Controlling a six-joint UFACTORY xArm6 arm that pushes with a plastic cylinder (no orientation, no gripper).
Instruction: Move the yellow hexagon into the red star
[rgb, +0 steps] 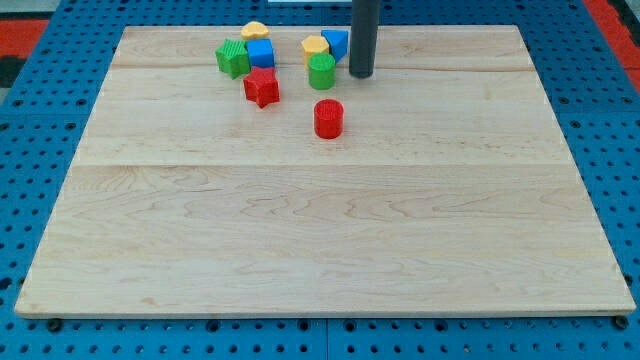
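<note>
A yellow hexagon (315, 46) sits near the view's top, touching a green cylinder (321, 71) below it and a blue block (336, 42) to its right. The red star (261, 87) lies lower left of the hexagon, apart from it. My tip (361, 74) rests on the board just right of the green cylinder and below the blue block, a short way right of the yellow hexagon.
A green star-like block (233, 58), a blue cube (260, 53) and a yellow block (254, 31) cluster above the red star. A red cylinder (328, 118) stands alone below the green cylinder. The wooden board (320, 250) lies on a blue pegboard.
</note>
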